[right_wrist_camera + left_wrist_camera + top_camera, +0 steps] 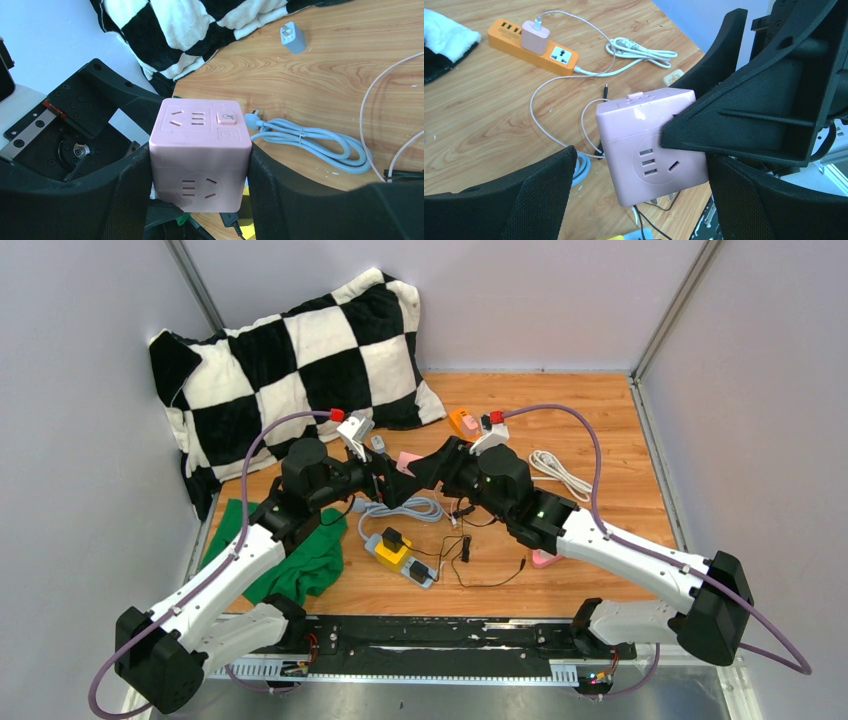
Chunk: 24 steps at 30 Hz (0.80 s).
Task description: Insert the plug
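Observation:
The plug is a pink cube [200,150] with sockets on its faces and metal prongs [663,201] underneath. My right gripper [200,192] is shut on it, one pad pressed to each side, and holds it above the table. In the top view the cube [408,462] hangs between the two wrists, behind the yellow and grey power strip [400,555]. My left gripper [644,167] stands open around the same cube [644,145], with a clear gap on its left side. A right-arm finger [749,115] covers the cube's upper right corner.
An orange power strip [531,47] with a pink charger [535,36] lies at the back, a coiled white cable [639,50] beside it. A light blue cable [310,140], thin black wires [470,560], a green cloth [300,560] and a checked pillow [300,360] surround the arms.

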Each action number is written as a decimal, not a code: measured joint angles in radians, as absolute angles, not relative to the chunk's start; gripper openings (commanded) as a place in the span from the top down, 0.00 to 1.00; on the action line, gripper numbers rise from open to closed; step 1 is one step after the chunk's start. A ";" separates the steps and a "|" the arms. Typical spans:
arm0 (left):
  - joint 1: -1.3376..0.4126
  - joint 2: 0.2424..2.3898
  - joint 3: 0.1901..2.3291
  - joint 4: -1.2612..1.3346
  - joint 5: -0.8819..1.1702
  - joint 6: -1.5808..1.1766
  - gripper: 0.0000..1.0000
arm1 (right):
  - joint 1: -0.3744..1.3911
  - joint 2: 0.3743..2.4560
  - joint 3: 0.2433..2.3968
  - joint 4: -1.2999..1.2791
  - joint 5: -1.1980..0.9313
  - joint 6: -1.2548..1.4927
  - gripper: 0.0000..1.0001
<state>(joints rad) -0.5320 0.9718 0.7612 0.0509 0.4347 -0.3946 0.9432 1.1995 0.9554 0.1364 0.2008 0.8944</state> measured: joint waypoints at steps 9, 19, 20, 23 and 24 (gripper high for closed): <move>-0.534 0.983 0.773 0.052 0.447 -0.382 0.44 | 0.943 1.209 0.955 0.151 0.201 0.894 0.54; -0.535 0.984 0.773 0.039 0.506 -0.274 0.95 | 0.943 1.177 0.867 0.251 0.175 0.861 0.30; -0.535 0.984 0.772 0.039 0.516 -0.263 0.98 | 0.943 1.168 0.860 0.257 0.166 0.848 0.28; -0.535 0.984 0.772 0.041 0.554 -0.218 1.00 | 0.943 1.132 0.845 0.258 0.137 0.802 0.18; -0.535 0.982 0.770 0.043 0.566 -0.200 1.00 | 0.943 1.120 0.844 0.256 0.130 0.786 0.14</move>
<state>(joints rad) -0.5346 0.9821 0.7704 0.0429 0.5663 -0.2005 0.9428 1.1202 0.8444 0.2558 0.1303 0.7856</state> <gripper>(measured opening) 0.601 0.773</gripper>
